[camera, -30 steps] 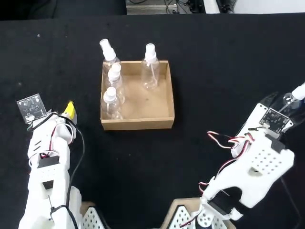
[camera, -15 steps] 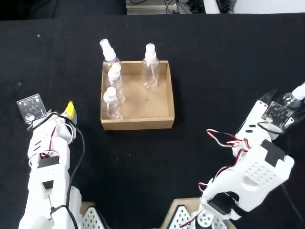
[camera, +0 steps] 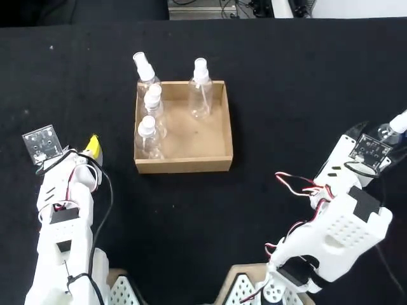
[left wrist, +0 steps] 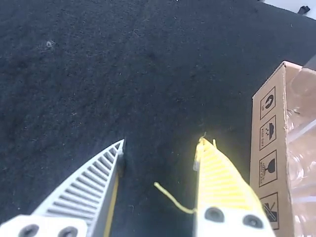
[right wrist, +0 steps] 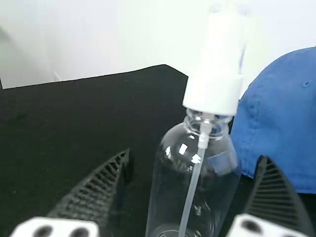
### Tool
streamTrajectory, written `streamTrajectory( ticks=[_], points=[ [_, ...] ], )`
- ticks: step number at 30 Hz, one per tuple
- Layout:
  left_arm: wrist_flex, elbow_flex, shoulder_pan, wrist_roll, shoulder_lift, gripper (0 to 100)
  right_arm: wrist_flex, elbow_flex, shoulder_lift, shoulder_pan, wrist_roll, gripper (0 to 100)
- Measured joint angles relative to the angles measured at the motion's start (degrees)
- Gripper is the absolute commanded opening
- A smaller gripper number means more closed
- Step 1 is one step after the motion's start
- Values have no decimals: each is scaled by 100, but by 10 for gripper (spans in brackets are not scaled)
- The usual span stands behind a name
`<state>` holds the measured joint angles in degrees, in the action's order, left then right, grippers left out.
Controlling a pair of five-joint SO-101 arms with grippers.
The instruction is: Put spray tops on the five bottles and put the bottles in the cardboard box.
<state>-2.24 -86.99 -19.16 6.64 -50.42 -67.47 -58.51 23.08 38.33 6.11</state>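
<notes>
The cardboard box (camera: 184, 166) sits at the table's middle back, and its side (left wrist: 269, 143) also shows in the left wrist view. Inside it stand three clear bottles with white spray tops (camera: 147, 136) (camera: 152, 101) (camera: 201, 89). Another capped bottle (camera: 144, 68) stands at the box's far left corner; I cannot tell if it is inside. A further capped bottle (camera: 386, 131) (right wrist: 197, 173) stands at the table's right edge. My right gripper (camera: 378, 141) (right wrist: 193, 157) is open with its fingers either side of it, not touching. My left gripper (camera: 79, 151) (left wrist: 160, 145) rests open and empty left of the box.
A blue cloth item (right wrist: 281, 113) lies just behind the right-edge bottle. The table's black surface (camera: 267, 95) runs bare between the box and the right arm. Arm bases stand at the front edge.
My right arm has pushed its gripper a little farther toward the bottle at the right edge. The left arm and the box's bottles have not moved.
</notes>
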Motion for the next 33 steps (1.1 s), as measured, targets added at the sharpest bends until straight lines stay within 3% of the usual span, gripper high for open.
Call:
streamTrajectory(
  ticks=[33],
  points=[
    [0, 0, 114, 0, 0, 209, 0, 114, 0, -26, 0, 339]
  ],
)
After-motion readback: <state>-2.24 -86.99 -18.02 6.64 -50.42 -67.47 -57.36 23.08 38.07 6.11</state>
